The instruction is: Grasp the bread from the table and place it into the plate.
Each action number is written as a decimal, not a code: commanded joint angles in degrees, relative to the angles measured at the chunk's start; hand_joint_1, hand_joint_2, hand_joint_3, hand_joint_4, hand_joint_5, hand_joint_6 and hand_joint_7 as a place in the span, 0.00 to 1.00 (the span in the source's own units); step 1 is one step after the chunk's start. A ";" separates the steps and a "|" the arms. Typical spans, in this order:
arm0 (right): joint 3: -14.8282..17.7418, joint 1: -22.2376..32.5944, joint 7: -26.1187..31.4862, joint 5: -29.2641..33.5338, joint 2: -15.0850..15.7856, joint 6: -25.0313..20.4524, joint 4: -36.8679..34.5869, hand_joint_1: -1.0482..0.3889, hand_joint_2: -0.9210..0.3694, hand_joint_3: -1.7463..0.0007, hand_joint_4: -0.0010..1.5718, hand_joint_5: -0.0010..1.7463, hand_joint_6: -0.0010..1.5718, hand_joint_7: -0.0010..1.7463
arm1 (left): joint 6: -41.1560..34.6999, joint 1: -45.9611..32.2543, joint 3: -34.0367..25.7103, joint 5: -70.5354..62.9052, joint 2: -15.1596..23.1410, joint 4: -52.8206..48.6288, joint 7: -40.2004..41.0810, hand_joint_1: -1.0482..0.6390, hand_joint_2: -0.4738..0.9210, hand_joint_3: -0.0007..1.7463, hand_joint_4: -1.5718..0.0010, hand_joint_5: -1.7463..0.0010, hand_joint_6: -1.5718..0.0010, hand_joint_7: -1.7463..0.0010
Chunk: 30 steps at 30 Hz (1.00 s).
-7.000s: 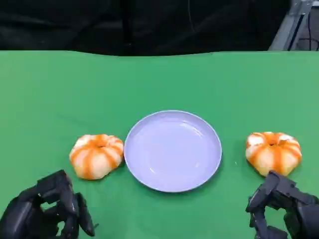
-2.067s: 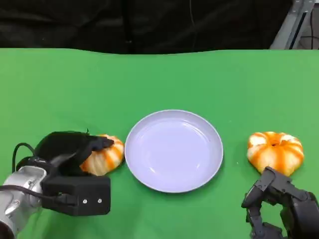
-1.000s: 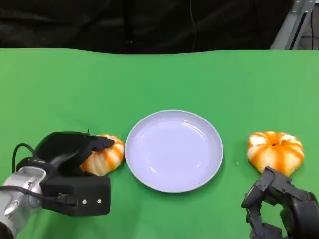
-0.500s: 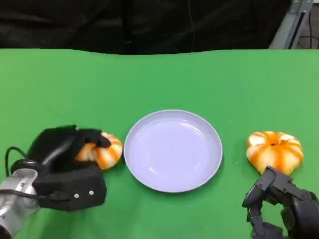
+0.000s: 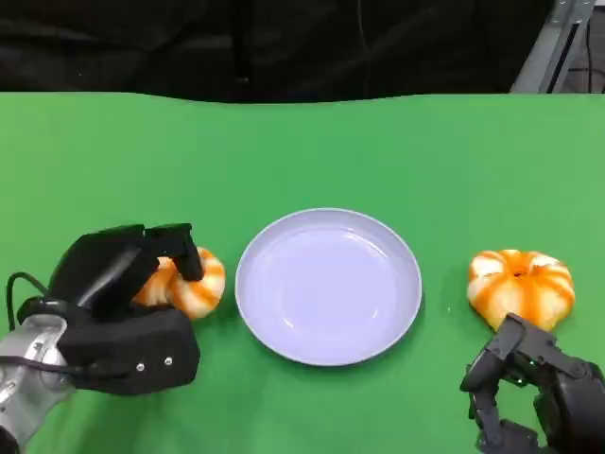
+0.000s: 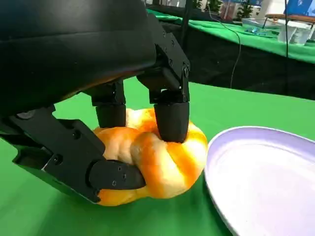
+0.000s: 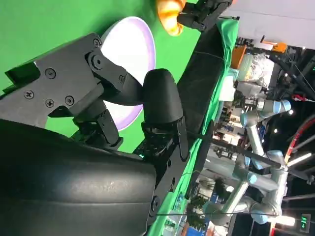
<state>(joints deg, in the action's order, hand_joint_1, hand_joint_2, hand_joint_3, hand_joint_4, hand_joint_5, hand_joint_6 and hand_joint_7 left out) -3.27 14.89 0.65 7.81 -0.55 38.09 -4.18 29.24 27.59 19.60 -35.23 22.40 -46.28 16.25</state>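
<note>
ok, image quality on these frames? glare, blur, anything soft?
Head view: even light, sharp, faint sheen on the plate. Left wrist view: bread crisp under the left hand, far background soft. Right wrist view: turned sideways, right hand dark up close, bright lamps behind.

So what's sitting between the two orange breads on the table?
The lavender plate lies between the left bread and right bread, seen in the head view.
</note>
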 commanded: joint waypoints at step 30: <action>0.21 0.12 0.07 -0.80 0.55 0.13 -0.04 0.67 0.28 0.37 0.52 1.00 0.45 0.93 | -2.02 4.69 2.53 1.43 -9.38 7.93 -6.73 0.62 0.77 0.54 0.53 0.00 0.49 0.16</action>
<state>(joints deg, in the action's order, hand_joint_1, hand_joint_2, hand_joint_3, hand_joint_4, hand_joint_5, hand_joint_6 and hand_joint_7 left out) -3.37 14.73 0.33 7.34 -0.39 38.08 -4.20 27.32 31.61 22.43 -33.87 12.09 -37.83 10.04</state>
